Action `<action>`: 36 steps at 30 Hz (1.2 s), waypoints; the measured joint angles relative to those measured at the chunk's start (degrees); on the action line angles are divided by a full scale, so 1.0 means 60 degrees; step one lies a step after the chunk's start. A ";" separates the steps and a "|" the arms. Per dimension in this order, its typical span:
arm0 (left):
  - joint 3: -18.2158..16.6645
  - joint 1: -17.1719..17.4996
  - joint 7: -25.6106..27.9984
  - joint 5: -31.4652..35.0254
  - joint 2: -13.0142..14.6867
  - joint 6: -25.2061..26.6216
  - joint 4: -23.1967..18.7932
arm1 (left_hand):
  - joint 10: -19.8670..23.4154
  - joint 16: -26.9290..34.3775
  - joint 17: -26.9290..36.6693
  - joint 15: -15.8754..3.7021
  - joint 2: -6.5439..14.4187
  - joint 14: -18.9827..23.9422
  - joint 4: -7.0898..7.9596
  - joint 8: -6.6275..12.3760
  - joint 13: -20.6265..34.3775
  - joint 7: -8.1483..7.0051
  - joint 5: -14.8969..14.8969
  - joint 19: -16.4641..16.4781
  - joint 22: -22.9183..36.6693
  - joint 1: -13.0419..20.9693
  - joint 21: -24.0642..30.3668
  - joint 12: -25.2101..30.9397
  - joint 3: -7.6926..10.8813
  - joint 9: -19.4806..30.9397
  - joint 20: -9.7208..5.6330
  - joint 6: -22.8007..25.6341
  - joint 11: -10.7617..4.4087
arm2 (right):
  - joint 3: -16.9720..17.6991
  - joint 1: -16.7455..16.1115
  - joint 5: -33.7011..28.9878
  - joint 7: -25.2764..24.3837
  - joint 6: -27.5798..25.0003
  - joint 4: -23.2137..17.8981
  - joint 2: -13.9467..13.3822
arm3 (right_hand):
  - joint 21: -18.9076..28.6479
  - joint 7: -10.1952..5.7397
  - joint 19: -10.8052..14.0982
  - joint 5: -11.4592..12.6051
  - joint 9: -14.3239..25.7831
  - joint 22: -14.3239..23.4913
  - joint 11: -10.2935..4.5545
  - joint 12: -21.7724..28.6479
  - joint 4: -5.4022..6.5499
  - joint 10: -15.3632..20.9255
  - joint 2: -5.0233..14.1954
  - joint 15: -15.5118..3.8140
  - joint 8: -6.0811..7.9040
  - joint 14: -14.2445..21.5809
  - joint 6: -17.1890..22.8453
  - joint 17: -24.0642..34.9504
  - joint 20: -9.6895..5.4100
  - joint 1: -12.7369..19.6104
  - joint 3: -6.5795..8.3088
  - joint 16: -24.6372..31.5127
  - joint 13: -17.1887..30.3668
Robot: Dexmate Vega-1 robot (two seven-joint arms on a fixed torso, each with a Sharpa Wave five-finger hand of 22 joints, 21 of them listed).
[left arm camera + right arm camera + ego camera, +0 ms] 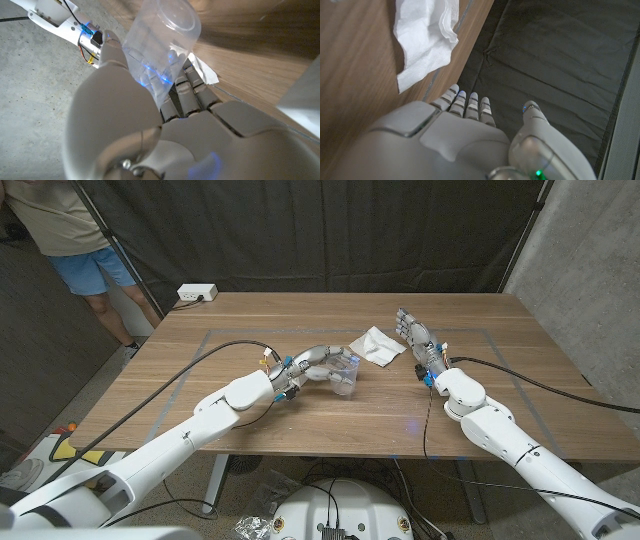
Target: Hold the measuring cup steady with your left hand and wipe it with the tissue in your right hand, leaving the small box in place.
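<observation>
Steadying step in hand: your left hand grasps clear measuring cup near table centre, cup tilted (base toward wrist camera). Your right hand stands fingers extended, holding nothing. Tissue lies untouched at its 9 o'clock, just beside cup's 1 o'clock. Next move, by judgement: reach to 9 o'clock, pinch tissue, carry to cup.

The cup in the left hand is clear, smooth plastic, and blue light shines through it. Both hands are smooth, pale grey plastic with a soft shine. Just beside the right hand, the tissue is white, soft, crinkly paper. The table is brown wood, smooth and matt. The curtain past the right hand is dark, wrinkled cloth.
</observation>
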 measured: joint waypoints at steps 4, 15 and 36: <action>-0.0141 0.0105 0.0284 0.0021 0.0023 -0.0001 -0.0089 | -0.0032 -0.0046 0.0012 -0.0030 0.0002 -0.0003 0.0001 0.0000 0.0023 0.0037 0.0000 -0.0052 0.0000 -0.0002 0.0000 0.0000 0.0000 0.0000 -0.0051 -0.0038 -0.0003 | -0.0190 0.0184 -0.0399 -0.0014 -0.0386 -0.0182 -0.0186 | 0.0000 -0.0079 0.0071 0.0000 0.0028 0.0000 -0.0037 0.0000 -0.0222 0.0080 -0.0066 -0.0055 0.0036 0.0140 0.0079 -0.0017 -0.0001 0.0298 0.0064 0.0000 0.0000; -0.0471 0.0281 0.0906 0.0055 0.0044 -0.0008 -0.0217 | -0.0034 -0.0073 0.0036 -0.0030 0.0007 -0.0003 0.0002 0.0000 0.0056 0.0085 -0.0034 -0.0103 -0.0001 -0.0007 0.0035 0.0000 -0.0001 -0.0001 0.0000 -0.0089 -0.0002 | -0.0815 0.0801 -0.1694 0.0014 -0.1633 -0.0710 -0.0684 | -0.0083 -0.0133 0.0189 0.0045 0.0027 0.0001 -0.0035 0.0075 -0.0520 0.0275 -0.0131 -0.0151 0.0072 0.0255 0.0133 -0.0021 -0.0086 0.0693 0.0151 0.0000 0.0000; -0.0889 0.0384 0.1092 -0.0445 0.0109 -0.0260 -0.0192 | -0.0118 -0.0190 0.0118 -0.0065 0.0033 0.0032 0.0199 -0.0037 0.0132 0.0110 -0.0033 -0.0153 -0.0028 -0.0033 0.0108 0.0000 0.0194 -0.0002 -0.0050 -0.0126 0.0010 | -0.2037 0.2088 -0.3839 0.0223 -0.3813 -0.0875 -0.0776 | -0.0170 -0.0253 0.0240 0.0045 0.0025 0.0027 -0.0121 0.0075 -0.0559 0.0292 0.0425 -0.0154 0.0072 0.0144 0.0253 0.0005 -0.0139 0.1272 0.0405 0.0000 0.0000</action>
